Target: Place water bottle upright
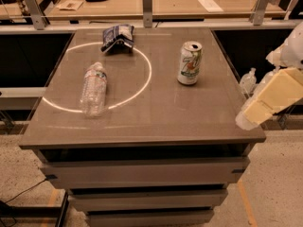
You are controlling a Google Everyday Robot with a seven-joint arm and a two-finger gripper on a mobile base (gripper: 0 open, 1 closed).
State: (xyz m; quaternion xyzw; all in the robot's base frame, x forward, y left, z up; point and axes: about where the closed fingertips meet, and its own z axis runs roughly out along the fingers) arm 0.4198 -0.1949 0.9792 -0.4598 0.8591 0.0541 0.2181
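Note:
The water bottle (93,90) is clear and ribbed with a white cap. It lies on its side on the left part of the grey table (156,122), across the edge of a white light ring. My gripper (247,117) is at the end of the cream arm at the table's right front corner. It is far to the right of the bottle and holds nothing that I can see.
An upright green-and-white 7UP can (190,63) stands right of centre. A dark chip bag (118,36) lies at the back. Small clear bottles (248,81) stand past the right edge. A wooden bench (156,4) runs behind the table.

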